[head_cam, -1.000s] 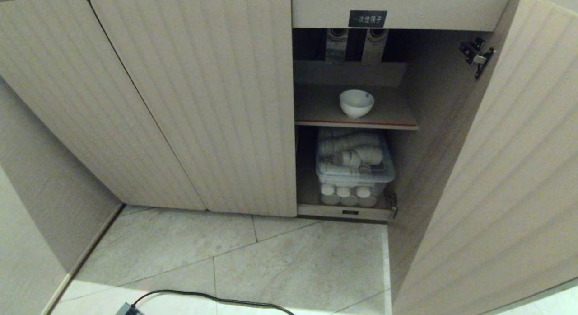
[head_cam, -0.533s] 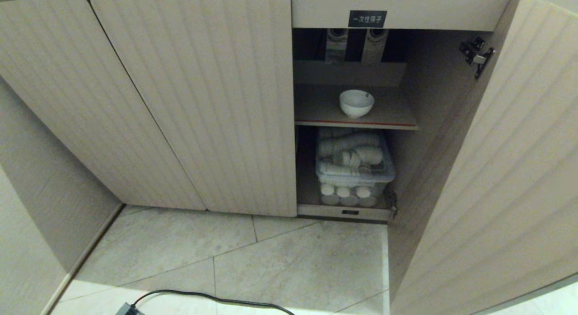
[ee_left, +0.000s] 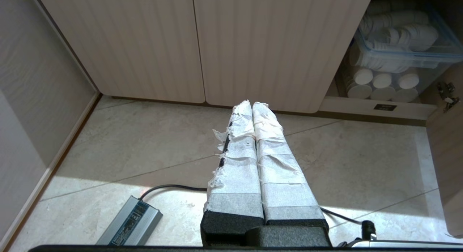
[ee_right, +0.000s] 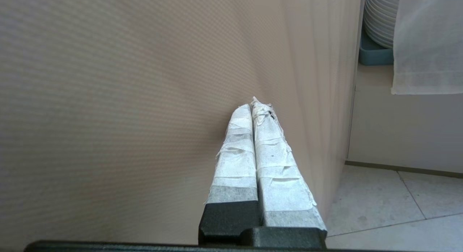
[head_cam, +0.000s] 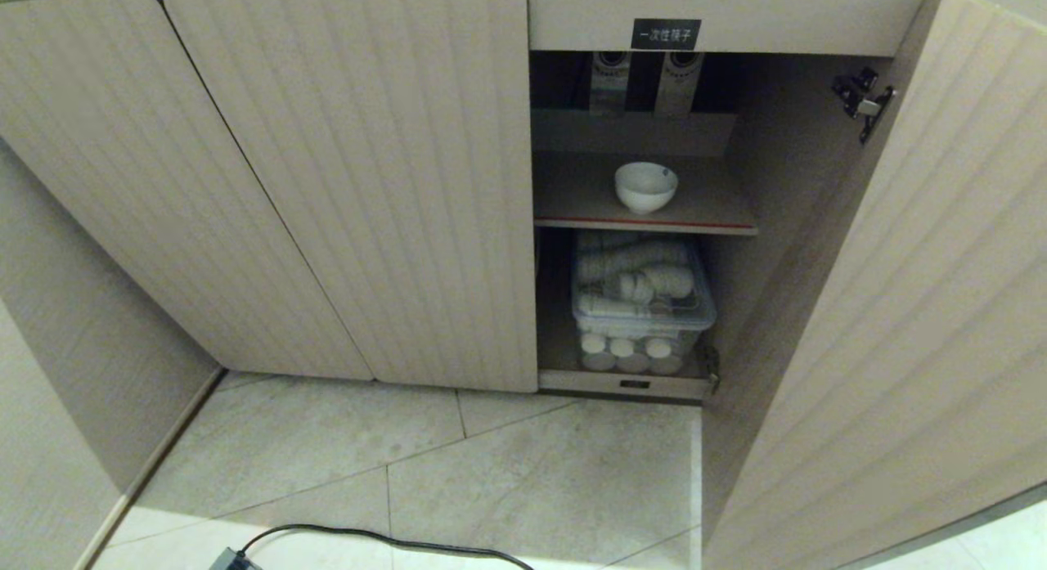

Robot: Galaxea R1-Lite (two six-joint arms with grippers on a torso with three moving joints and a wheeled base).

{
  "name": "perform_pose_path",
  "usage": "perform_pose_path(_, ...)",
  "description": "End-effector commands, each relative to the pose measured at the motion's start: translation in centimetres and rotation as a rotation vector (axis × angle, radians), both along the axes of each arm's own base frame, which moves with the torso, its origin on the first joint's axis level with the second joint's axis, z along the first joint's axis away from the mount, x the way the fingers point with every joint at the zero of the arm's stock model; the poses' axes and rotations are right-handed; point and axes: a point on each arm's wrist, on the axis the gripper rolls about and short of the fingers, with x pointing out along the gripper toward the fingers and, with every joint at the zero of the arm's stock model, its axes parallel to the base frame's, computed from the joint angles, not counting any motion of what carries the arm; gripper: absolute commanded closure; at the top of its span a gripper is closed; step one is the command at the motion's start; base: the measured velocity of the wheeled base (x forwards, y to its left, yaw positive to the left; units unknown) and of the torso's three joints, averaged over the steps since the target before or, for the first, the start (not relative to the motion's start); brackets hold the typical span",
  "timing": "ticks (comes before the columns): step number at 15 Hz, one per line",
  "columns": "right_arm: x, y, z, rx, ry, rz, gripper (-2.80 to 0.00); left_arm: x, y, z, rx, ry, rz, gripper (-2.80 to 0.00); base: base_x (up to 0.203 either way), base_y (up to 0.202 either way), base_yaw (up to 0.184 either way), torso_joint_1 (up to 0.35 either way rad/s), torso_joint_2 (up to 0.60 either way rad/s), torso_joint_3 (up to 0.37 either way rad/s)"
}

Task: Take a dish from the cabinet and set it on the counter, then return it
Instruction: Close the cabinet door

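Observation:
The dish, a small white bowl (head_cam: 645,186), stands upright on the red-edged upper shelf (head_cam: 572,198) of the cabinet (head_cam: 343,186), whose right door (head_cam: 900,308) hangs open. Neither gripper shows in the head view. My right gripper (ee_right: 253,103) is shut with nothing in it, its taped tips close against the outer face of the open door (ee_right: 144,100); I cannot tell if they touch. Low over the floor tiles, my left gripper (ee_left: 252,104) is shut and holds nothing, pointing at the closed doors (ee_left: 253,46). The counter is out of view.
A clear lidded bin (head_cam: 642,300) of white cups fills the lower shelf. A black cable (head_cam: 368,537) and a grey power brick (ee_left: 130,226) lie on the floor. Beyond the open door are stacked plates (ee_right: 379,17) in a blue tray (ee_right: 374,53) and a white cloth (ee_right: 427,46).
The open door's lower edge has shifted slightly in the head view. The bowl has stayed where it was on the shelf.

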Motion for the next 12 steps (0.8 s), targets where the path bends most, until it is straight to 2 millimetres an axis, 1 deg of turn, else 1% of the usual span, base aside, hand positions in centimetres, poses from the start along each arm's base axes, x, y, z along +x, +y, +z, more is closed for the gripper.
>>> perform_pose_path(1, 0.8, 0.1, 0.3, -0.002, 0.017, 0.001, 0.00, 0.0, 0.0, 0.0, -0.001, 0.000, 0.001, 0.00, 0.000, 0.000, 0.000, 0.000, 0.00, 0.000)
perform_pose_path(9, 3.1, 0.6, 1.7, 0.003, -0.007, 0.002, 0.00, 0.0, 0.0, 0.0, -0.001, 0.000, 0.001, 0.00, 0.000, 0.000, 0.000, 0.000, 0.00, 0.000)
perform_pose_path(12, 3.4, 0.6, 1.7, 0.003, -0.002, 0.007, 0.00, 0.0, 0.0, 0.0, -0.001, -0.002, 0.001, 0.00, 0.000, 0.000, 0.000, 0.000, 0.00, 0.000)
